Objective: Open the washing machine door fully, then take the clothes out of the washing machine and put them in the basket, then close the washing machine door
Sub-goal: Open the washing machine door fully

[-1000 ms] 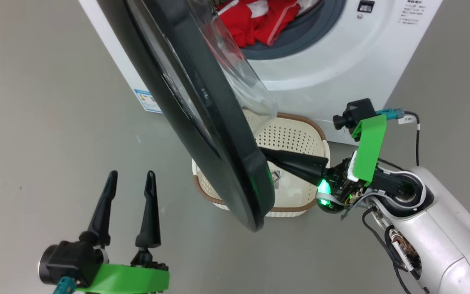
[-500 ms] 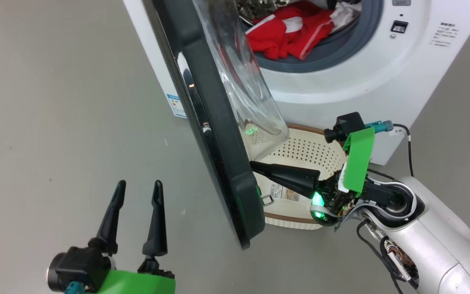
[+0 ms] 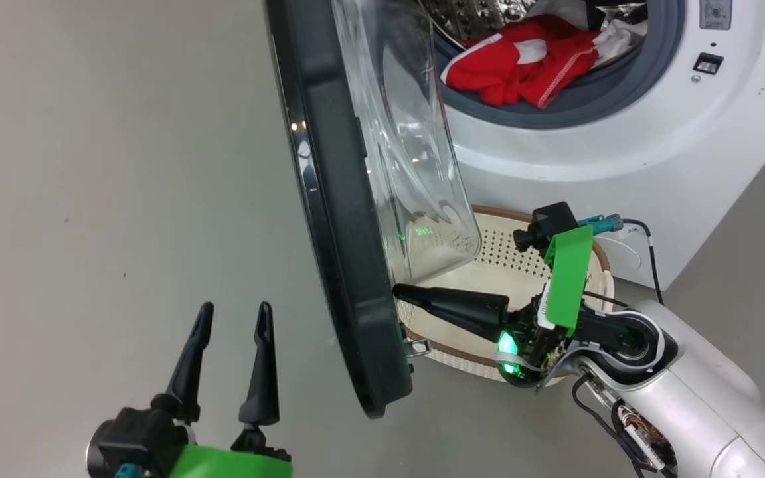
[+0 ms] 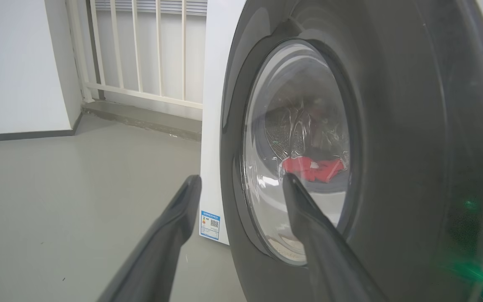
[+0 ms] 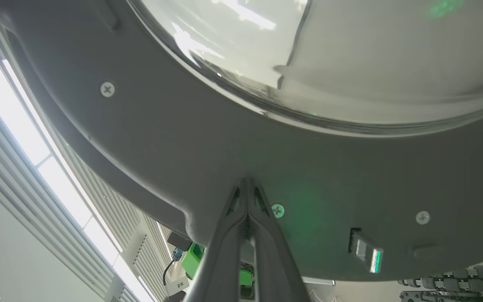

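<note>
Door is swung wider than a second ago, centre frame. Closed right gripper is pressed to its inner rim; left gripper is held spread, lower left. Clothes are seen inside, top right.

washing machine door swinging wider open, turning nearly edge-on in head view; right gripper, fingers pressed together, pushing inner rim, advancing with door.

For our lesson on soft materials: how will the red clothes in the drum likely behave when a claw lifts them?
The clothes lie crumpled in folds on the grey gasket, so they will probably hang limp. They look thin, so likely light. Bunched together, one pull may drag several pieces.
</note>
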{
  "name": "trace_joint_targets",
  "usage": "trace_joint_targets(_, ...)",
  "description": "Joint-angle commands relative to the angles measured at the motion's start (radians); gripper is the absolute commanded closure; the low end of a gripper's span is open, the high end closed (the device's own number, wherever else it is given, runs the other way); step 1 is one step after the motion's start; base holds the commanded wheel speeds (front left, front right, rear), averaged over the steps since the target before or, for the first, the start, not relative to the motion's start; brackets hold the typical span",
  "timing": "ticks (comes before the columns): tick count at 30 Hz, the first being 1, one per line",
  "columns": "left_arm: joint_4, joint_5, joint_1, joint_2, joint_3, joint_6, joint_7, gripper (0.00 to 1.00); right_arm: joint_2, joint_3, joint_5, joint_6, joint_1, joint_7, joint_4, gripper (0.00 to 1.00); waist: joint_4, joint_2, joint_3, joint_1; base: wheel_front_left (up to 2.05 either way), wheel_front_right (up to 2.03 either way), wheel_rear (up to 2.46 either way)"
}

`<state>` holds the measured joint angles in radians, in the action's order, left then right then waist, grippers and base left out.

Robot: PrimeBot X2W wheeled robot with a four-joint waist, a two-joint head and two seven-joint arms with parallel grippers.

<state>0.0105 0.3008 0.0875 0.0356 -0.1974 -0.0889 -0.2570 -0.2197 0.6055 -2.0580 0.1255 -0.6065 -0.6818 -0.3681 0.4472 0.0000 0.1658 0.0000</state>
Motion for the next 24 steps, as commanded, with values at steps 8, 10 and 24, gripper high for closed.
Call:
trace_joint_targets(8,-0.020,0.006,-0.003,0.015,0.025,-0.010,-0.005,0.00,0.006,0.049,-0.032,0.005,-0.002,0.022,0.027,1.00,0.019,0.0000,-0.011,0.0000,0.00,0.00,0.00)
trace_joint_targets(10,-0.018,0.007,-0.003,0.015,0.028,-0.009,-0.005,0.00,0.004,0.059,-0.035,0.005,-0.004,0.027,0.026,1.00,0.019,0.0000,-0.012,0.0000,0.00,0.00,0.00)
trace_joint_targets(24,-0.001,0.018,0.011,0.015,0.061,0.009,-0.005,0.00,-0.042,0.120,0.239,0.005,-0.062,0.287,0.012,0.00,-0.011,0.0000,-0.004,0.0000,0.00,0.00,0.00)
